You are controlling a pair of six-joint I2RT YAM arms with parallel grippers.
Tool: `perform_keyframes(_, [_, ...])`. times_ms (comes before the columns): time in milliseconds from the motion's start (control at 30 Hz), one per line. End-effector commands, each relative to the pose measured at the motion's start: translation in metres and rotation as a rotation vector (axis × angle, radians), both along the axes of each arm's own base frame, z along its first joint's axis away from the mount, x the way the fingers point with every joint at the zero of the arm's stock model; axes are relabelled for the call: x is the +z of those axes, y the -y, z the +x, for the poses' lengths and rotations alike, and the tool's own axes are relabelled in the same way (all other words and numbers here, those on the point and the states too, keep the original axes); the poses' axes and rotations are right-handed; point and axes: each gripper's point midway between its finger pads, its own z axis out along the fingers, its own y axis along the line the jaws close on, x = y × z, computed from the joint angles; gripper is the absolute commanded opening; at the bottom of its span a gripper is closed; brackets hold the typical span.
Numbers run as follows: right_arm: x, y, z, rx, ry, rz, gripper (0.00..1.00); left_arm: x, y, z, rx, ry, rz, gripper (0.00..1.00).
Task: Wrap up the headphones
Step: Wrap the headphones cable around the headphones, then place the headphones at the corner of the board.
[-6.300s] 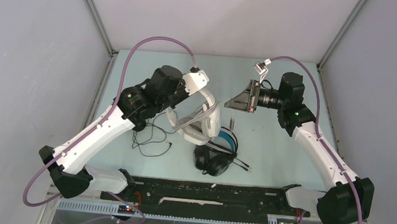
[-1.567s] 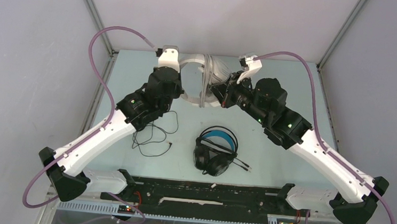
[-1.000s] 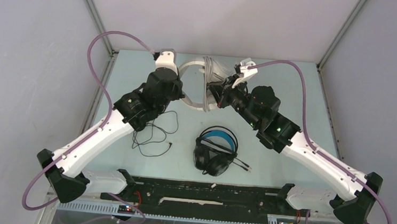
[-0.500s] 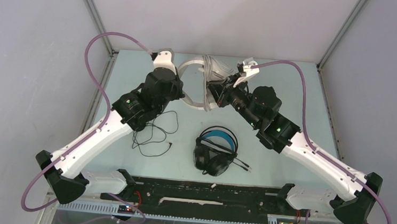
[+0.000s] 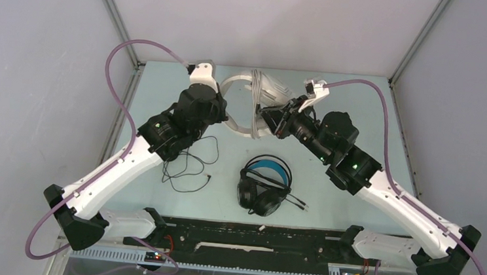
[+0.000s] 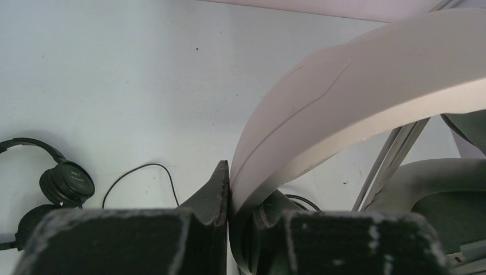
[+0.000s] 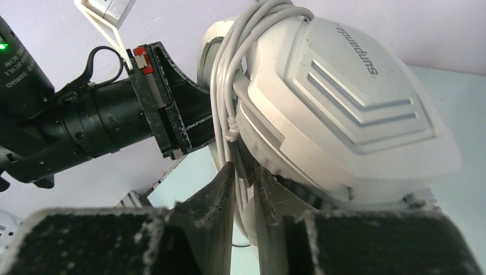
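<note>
Seeing left end effector [image 6: 239, 184] clamped on the headband [image 6: 355, 97] of the white headphones [image 7: 344, 97], whose cord [image 7: 220, 86] runs between the slightly parted fingers of my right end effector [image 7: 240, 172]; can't tell if it's gripping.

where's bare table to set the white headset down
Bare table lies near right, between the bulky black blue-lined headphones and the right arm, and in the far-left corner beside the left arm. Crowded: centre-left, where the thin black corded headphones sprawl, and far centre around the white-grey over-ear headset.
</note>
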Motion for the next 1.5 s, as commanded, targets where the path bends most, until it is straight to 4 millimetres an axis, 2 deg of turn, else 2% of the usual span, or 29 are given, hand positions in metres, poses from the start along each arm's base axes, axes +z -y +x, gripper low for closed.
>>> perform_keyframes(0, [-0.002, 0.016, -0.005, -0.01, -0.048, 0.007, 0.22, 0.085, 0.006, -0.002, -0.01, 0.195, -0.276, 0.0])
perform_keyframes(167, [0.016, 0.028, -0.021, 0.032, -0.043, 0.064, 0.33, 0.079, 0.007, 0.004, -0.008, 0.181, -0.259, 0.0])
perform_keyframes(300, [0.029, 0.039, -0.033, 0.052, -0.032, 0.096, 0.5, 0.076, 0.005, 0.011, -0.002, 0.178, -0.235, 0.0])
perform_keyframes(367, [0.033, 0.045, -0.038, 0.051, -0.028, 0.102, 0.63, 0.073, 0.003, 0.017, 0.007, 0.172, -0.216, 0.0])
perform_keyframes(400, [0.034, 0.048, -0.04, 0.052, -0.029, 0.104, 0.72, 0.071, 0.002, 0.021, 0.01, 0.17, -0.207, 0.0])
perform_keyframes(433, [0.032, 0.049, -0.043, 0.053, -0.035, 0.101, 0.9, 0.068, -0.001, 0.026, 0.018, 0.169, -0.195, 0.0])
perform_keyframes(467, [0.028, 0.051, -0.045, 0.056, -0.047, 0.087, 0.98, 0.065, -0.004, 0.031, 0.029, 0.166, -0.188, 0.0])
perform_keyframes(700, [-0.039, 0.059, -0.059, 0.068, -0.131, -0.065, 1.0, 0.04, -0.028, 0.075, 0.135, 0.126, -0.169, 0.0])
perform_keyframes(833, [-0.077, 0.084, -0.055, -0.052, -0.199, -0.151, 0.99, 0.015, -0.033, 0.104, 0.161, 0.079, -0.171, 0.0])
perform_keyframes(933, [-0.098, 0.096, -0.061, -0.086, -0.246, -0.171, 0.99, -0.009, -0.038, 0.127, 0.187, 0.035, -0.148, 0.0])
perform_keyframes(1033, [-0.108, 0.106, -0.068, -0.103, -0.285, -0.184, 0.99, -0.035, -0.04, 0.153, 0.2, -0.011, -0.114, 0.0])
perform_keyframes(1067, [-0.11, 0.11, -0.069, -0.12, -0.296, -0.19, 1.0, -0.044, -0.042, 0.161, 0.206, -0.033, -0.101, 0.0])
perform_keyframes(1100, [-0.113, 0.116, -0.067, -0.153, -0.306, -0.195, 1.0, -0.063, -0.042, 0.171, 0.215, -0.078, -0.074, 0.0])
perform_keyframes(1167, [-0.121, 0.124, -0.066, -0.199, -0.335, -0.212, 1.0, -0.078, -0.043, 0.186, 0.223, -0.114, -0.043, 0.0])
perform_keyframes(1333, [-0.133, 0.126, -0.063, -0.222, -0.362, -0.252, 1.0, -0.101, -0.052, 0.224, 0.274, -0.147, -0.032, 0.0])
perform_keyframes(1467, [-0.143, 0.122, -0.064, -0.213, -0.403, -0.272, 1.0, -0.122, -0.075, 0.249, 0.353, -0.195, -0.028, 0.0])
